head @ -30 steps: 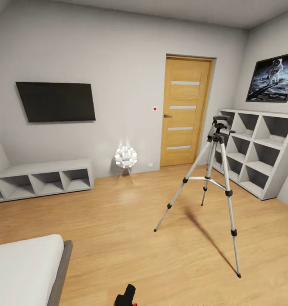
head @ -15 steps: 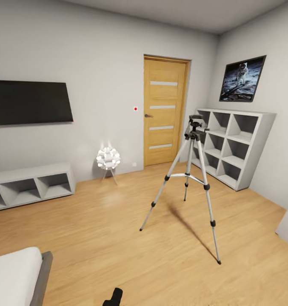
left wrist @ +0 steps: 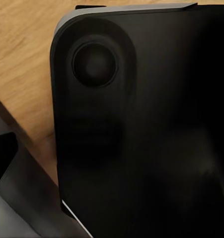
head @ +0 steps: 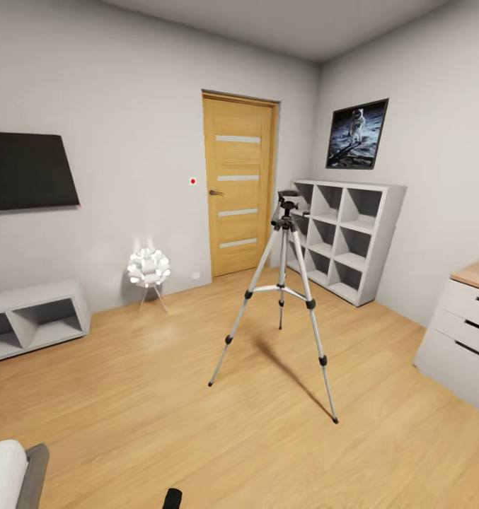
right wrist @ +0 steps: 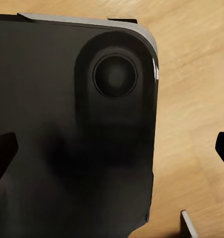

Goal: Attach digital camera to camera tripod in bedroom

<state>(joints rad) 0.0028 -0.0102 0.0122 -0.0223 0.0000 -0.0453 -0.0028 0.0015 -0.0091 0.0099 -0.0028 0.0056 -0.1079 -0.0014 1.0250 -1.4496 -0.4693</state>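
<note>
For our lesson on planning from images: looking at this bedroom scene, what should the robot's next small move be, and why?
Probably keep turning right to face the camera tripod. It stands upright on the wooden floor, well ahead of the robot, in front of the cube shelves, its black head bare. A dark object barely peeks in at the head view's lower edge; whether it is the camera is unclear. Facing the tripod comes before mounting.

Both wrist cameras look down at the robot's own dark base, with the pincers' opening unclear.

camera tripod on wooden floor
</note>
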